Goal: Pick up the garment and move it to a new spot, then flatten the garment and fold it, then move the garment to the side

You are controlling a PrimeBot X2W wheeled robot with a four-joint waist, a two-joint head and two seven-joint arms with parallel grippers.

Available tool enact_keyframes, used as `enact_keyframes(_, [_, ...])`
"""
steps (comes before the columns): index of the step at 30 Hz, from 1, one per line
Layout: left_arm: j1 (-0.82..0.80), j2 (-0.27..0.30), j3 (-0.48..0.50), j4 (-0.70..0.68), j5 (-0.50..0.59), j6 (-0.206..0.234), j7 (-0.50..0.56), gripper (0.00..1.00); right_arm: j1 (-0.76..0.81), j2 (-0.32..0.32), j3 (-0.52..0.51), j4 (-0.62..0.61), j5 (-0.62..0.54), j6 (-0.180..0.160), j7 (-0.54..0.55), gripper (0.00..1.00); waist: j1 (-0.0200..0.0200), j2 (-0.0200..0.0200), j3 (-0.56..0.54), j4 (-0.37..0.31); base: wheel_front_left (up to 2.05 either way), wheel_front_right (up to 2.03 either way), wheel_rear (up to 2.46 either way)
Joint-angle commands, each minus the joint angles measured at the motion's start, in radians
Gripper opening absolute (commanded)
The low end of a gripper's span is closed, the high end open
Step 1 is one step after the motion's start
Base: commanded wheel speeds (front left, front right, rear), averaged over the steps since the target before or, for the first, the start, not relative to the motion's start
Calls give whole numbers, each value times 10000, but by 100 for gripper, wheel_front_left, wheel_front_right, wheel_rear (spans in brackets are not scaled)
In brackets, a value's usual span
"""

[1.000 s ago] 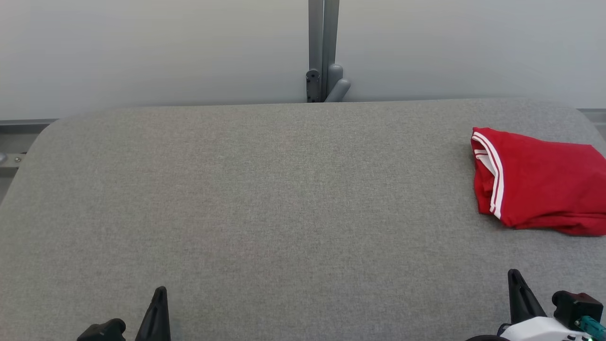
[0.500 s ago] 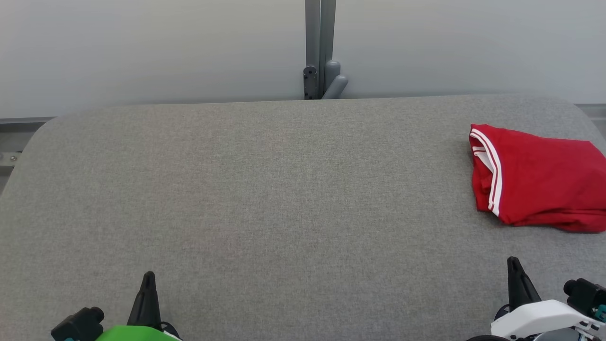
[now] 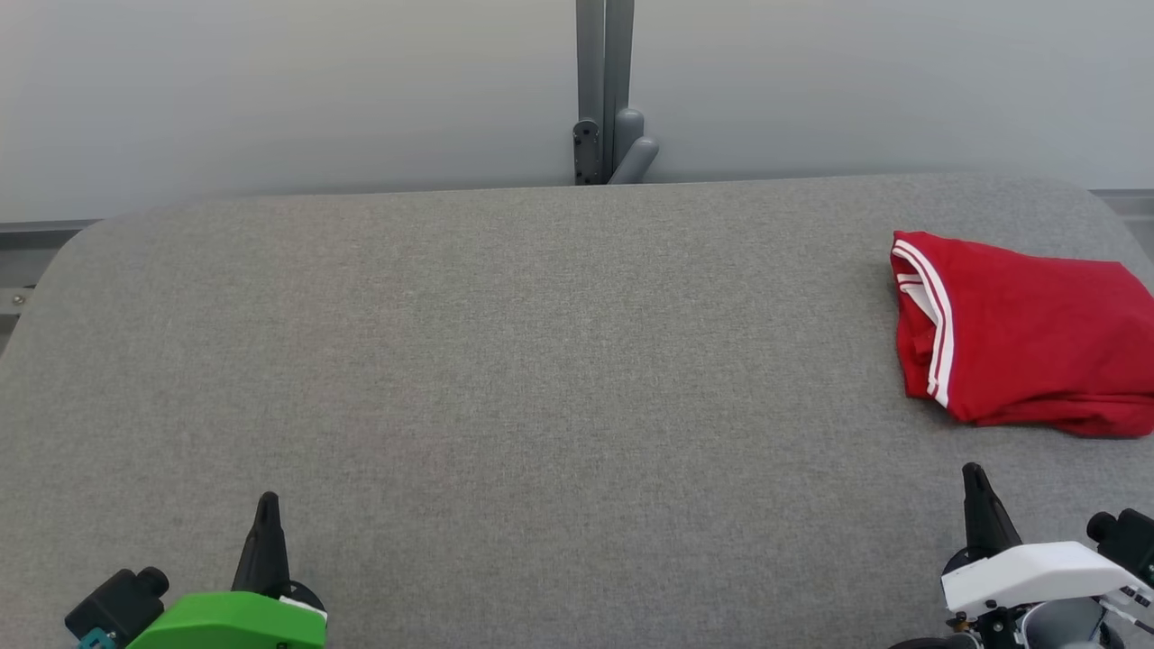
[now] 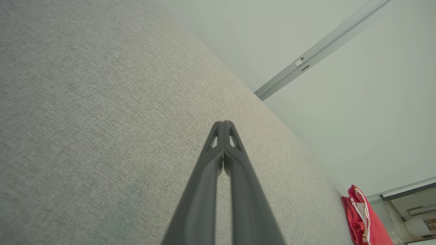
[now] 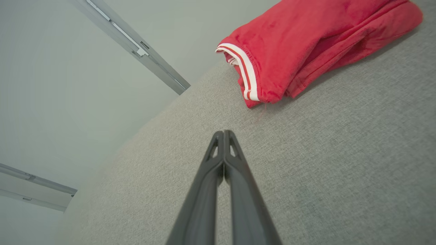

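A folded red cloth garment with white-striped trim [image 3: 1028, 338] lies on the wide grey fabric-covered table [image 3: 541, 361], at the table's right edge toward its far side, running out of the head view there. The left gripper [image 3: 267, 501], its two long dark fingers pressed tip to tip and holding nothing, is at the table's near left part, well apart from the garment. The right gripper [image 3: 972, 470], likewise closed and empty, is at the table's near right part, near the garment's front edge but not touching it.
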Motion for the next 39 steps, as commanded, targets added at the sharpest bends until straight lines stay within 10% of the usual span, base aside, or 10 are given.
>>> enact_keyframes(1, [-320, 34, 90, -193, -438, 60, 88, 0, -280, -71, 16, -77, 494, -4, 100, 0, 0, 0, 13, -10, 0, 0, 0])
enact_keyframes(39, [-1093, 55, 520, -522, -4286, 315, 1143, 0, -1183, -155, 149, 102, 5088, -6, 1136, 0, 0, -2, 237, -171, 0, 0, 0])
